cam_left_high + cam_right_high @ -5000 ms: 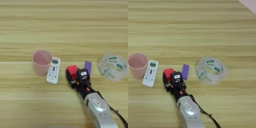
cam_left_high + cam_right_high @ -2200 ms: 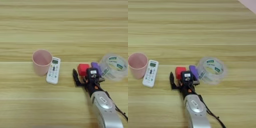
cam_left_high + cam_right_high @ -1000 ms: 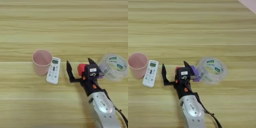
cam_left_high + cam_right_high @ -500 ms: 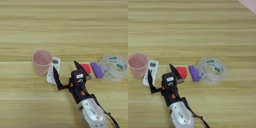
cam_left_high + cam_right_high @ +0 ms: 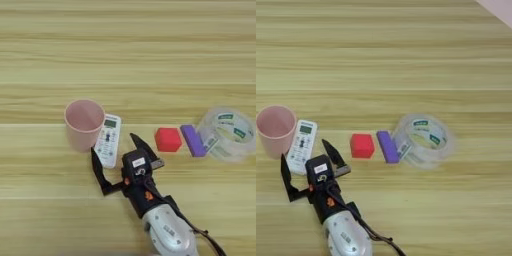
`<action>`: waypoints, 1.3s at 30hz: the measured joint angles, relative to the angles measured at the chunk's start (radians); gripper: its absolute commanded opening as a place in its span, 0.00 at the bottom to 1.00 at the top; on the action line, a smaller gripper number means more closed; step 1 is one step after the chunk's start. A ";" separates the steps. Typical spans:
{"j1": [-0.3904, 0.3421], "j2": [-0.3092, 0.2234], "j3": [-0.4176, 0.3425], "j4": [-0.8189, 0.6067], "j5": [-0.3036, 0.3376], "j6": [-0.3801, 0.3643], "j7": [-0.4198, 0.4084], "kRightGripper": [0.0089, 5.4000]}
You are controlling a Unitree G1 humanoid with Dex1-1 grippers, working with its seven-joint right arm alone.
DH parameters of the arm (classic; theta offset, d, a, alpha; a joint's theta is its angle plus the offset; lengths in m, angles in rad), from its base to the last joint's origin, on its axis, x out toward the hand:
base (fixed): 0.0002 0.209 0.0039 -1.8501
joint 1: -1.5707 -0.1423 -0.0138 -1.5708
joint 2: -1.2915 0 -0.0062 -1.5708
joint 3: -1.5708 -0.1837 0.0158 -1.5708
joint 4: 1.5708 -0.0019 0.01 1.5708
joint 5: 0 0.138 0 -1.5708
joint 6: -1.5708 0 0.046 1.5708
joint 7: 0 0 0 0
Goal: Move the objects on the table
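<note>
A pale pink cup (image 5: 84,122) stands upright at the left. The slim white remote (image 5: 108,140) lies right beside it. My right gripper (image 5: 117,156) is open, and its two black fingers (image 5: 98,172) straddle the near end of the remote, holding nothing. The silver forearm (image 5: 167,232) comes up from the bottom edge. To the right, a small red cube (image 5: 168,139) sits free on the table (image 5: 125,60), and a purple bar (image 5: 193,140) lies just beyond it, against the tape roll.
A clear tape roll (image 5: 226,133) lies flat at the right, touching the purple bar (image 5: 388,146). The wood-grain table stretches far behind all the things.
The gripper first carried the red cube rightward, pushing the purple bar to the tape roll. It then opened, let the cube go and swung left to the remote's near end.
</note>
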 measured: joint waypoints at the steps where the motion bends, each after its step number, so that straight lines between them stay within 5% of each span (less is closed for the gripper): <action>1: -0.004 0.000 0.004 0.012 -0.004 0.000 0.000 0.99; 19: -0.034 0.000 0.009 0.065 -0.039 0.002 -0.017 0.99; 39: -0.039 0.005 0.018 0.093 -0.029 0.084 -0.017 0.99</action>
